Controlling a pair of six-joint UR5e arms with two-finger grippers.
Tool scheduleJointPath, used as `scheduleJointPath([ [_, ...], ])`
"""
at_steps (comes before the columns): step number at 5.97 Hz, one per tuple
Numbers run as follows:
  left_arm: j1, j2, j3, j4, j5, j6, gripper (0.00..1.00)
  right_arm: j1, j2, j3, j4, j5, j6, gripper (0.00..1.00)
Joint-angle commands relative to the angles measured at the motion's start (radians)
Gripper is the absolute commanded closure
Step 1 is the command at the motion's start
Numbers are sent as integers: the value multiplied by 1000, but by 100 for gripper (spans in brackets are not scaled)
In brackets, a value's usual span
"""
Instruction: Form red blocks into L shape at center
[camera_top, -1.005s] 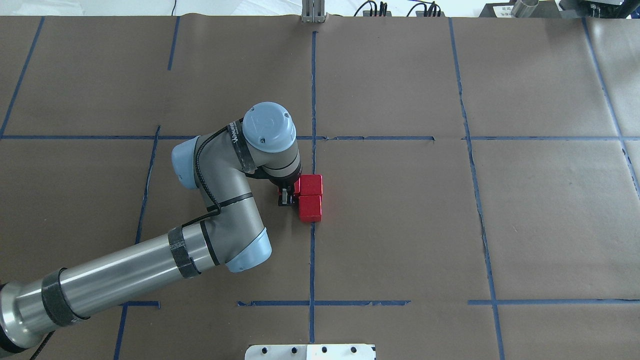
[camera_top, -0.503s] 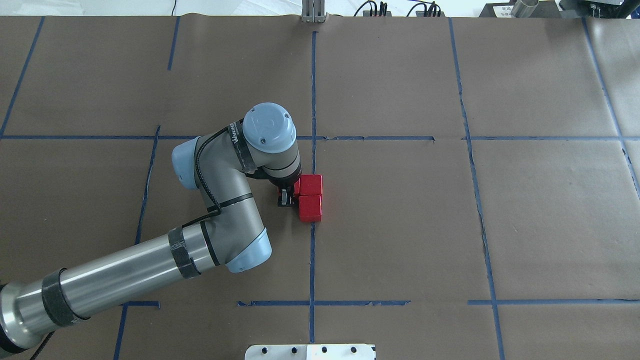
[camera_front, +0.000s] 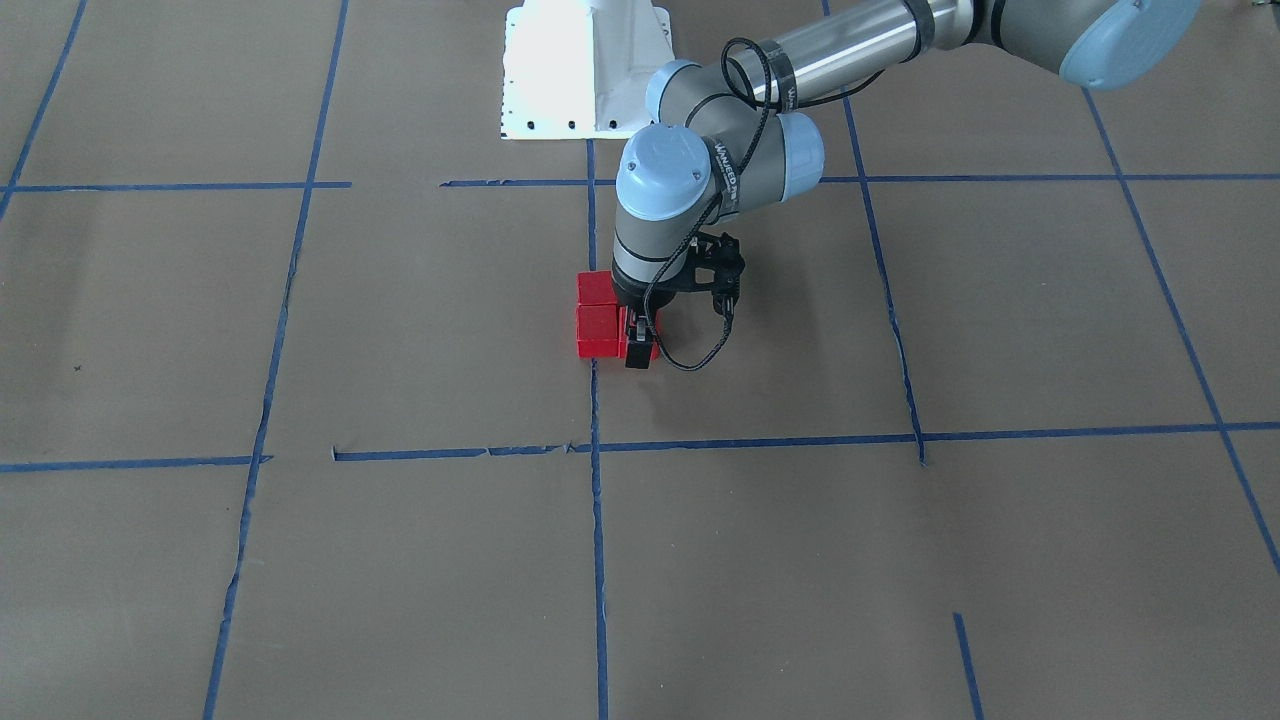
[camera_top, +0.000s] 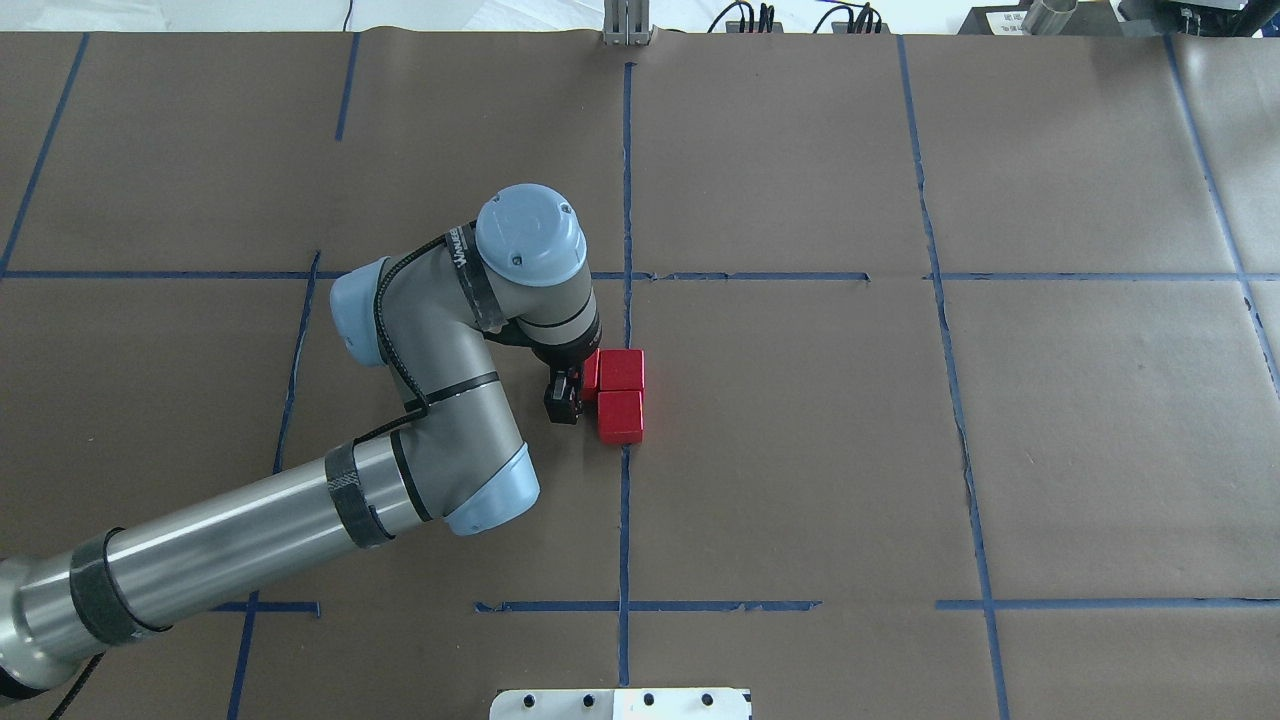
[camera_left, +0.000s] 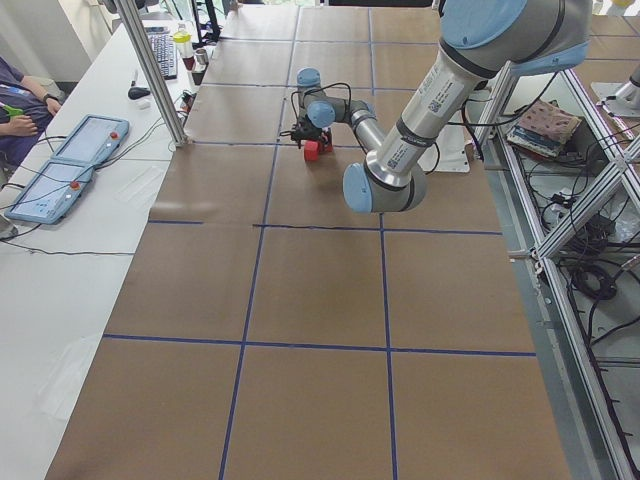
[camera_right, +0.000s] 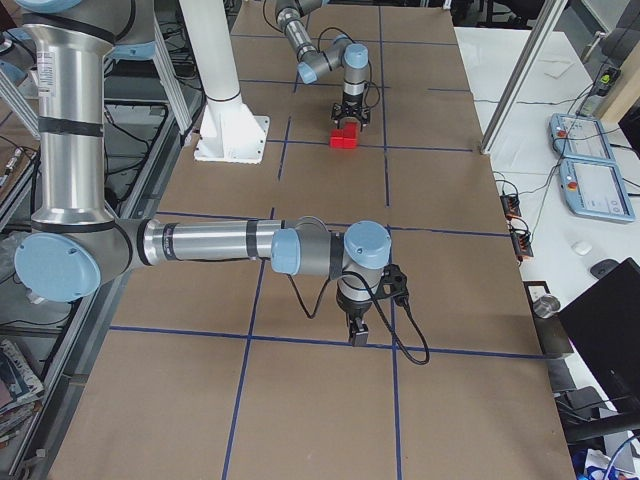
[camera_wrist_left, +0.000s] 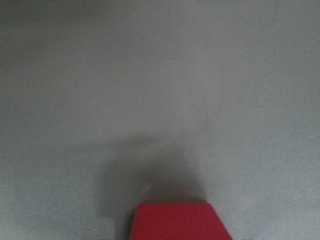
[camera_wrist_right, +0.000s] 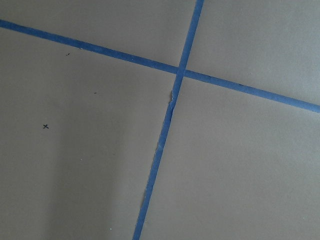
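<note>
Brown paper (camera_top: 800, 450) | red blocks (camera_top: 620, 393): bright matte cubes, touching | astride blue tape line (camera_top: 626, 150)

Red blocks (camera_top: 621, 372) touching, apparently L-shaped, third partly hidden, at center (camera_top: 780, 450).

Overhead exterior camera: mounted high behind the robot, facing forward and down over the table (camera_top: 1100, 450). Front-facing camera: opposite side, angled steeply down, base plate (camera_front: 585, 70) at frame top. Both share the red blocks (camera_top: 620, 400) on the central tape line (camera_top: 624, 520). Side cameras: raised at the table's two ends, distant, looking along it; both show the blocks small. Left wrist camera: very near the table, one block's red face at its lower edge. Right wrist camera: close above a tape crossing (camera_wrist_right: 181, 70).
</note>
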Motion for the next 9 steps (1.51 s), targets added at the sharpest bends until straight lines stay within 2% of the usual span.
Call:
scheduleJointPath([
  [1, -57, 27, -209, 214, -83, 210, 0, 0, 2, 0, 0, -1, 0, 0],
  [2, -102, 82, -297, 267, -102, 366, 0, 0, 2, 0, 0, 0, 1, 0],
  [4, -204, 217, -397, 269, -140, 737, 0, 0, 0, 2, 0, 0, 1, 0],
  [6, -356, 352, -422, 267, -236, 1247, 0, 0, -1, 2, 0, 2, 1, 0],
  [9, -617, 571, -404, 267, -260, 2040, 0, 0, -1, 0, 0, 3, 7, 0],
])
